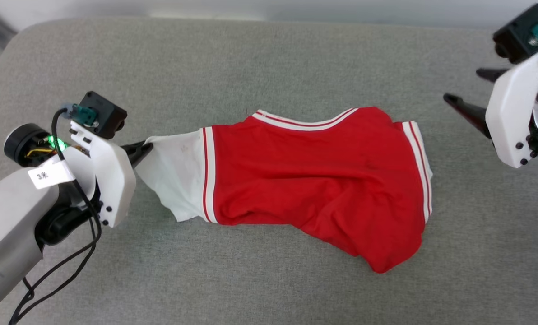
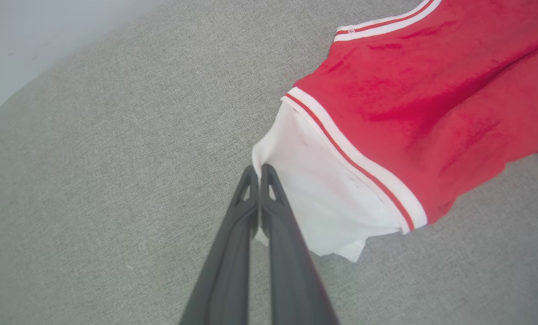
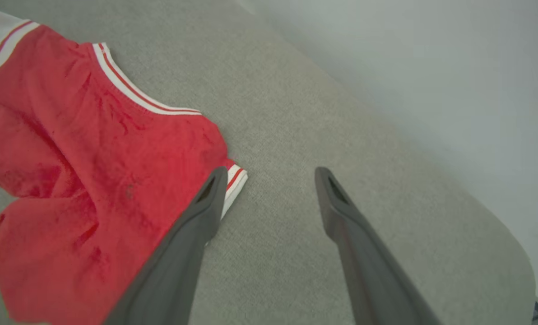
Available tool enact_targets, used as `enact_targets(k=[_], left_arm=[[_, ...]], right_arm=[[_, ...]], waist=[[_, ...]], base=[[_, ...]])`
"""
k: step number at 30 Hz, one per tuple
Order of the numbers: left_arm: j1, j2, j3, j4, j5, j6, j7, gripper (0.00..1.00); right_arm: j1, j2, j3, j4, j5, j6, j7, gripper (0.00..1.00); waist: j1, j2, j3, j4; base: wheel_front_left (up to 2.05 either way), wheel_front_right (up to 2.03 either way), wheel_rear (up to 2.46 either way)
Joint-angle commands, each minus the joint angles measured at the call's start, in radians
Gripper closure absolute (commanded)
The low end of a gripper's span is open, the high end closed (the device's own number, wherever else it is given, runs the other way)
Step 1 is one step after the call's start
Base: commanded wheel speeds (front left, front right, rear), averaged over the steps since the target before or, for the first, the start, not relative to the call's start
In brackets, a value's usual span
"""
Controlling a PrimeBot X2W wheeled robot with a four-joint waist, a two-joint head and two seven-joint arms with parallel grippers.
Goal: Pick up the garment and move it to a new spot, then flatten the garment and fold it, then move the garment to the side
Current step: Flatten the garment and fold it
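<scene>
The garment [image 1: 314, 180], a red jersey with white sleeves and red-and-white striped trim, lies crumpled across the middle of the grey cushion. Its number and lettering are hidden. My left gripper [image 1: 146, 146] is shut on the tip of the white sleeve [image 1: 178, 174] at the garment's left end, and the sleeve is pulled out to a point. The left wrist view shows the two fingers pressed together [image 2: 259, 170] with the sleeve's edge [image 2: 323, 203] pinched at their tips. My right gripper [image 1: 465, 92] stands open to the right of the garment, apart from it; its fingers [image 3: 212, 189] spread wide beside the striped hem [image 3: 235, 180].
The grey fabric cushion [image 1: 269, 58] has a rounded back left corner and a pale wall behind it. A black cable [image 1: 61, 271] hangs from my left wrist. Bare cushion lies in front of and behind the garment.
</scene>
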Motion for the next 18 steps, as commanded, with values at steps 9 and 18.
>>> enact_targets(k=[9,18], left_arm=[[-0.069,-0.034,0.019,-0.025,0.036,-0.001,-0.028,1.0],[-0.104,-0.075,0.018,-0.01,0.056,-0.012,-0.053,1.0]], right_arm=[[-0.158,0.02,0.119,0.124,0.111,-0.001,0.344,0.0],[-0.13,0.064,0.24,0.239,0.108,-0.001,0.397,0.0]], waist=[[-0.0001,0.0,0.123,0.061],[-0.0001,0.0,0.201,0.099]], base=[[0.0,0.0,0.0],[0.0,0.0,0.0]])
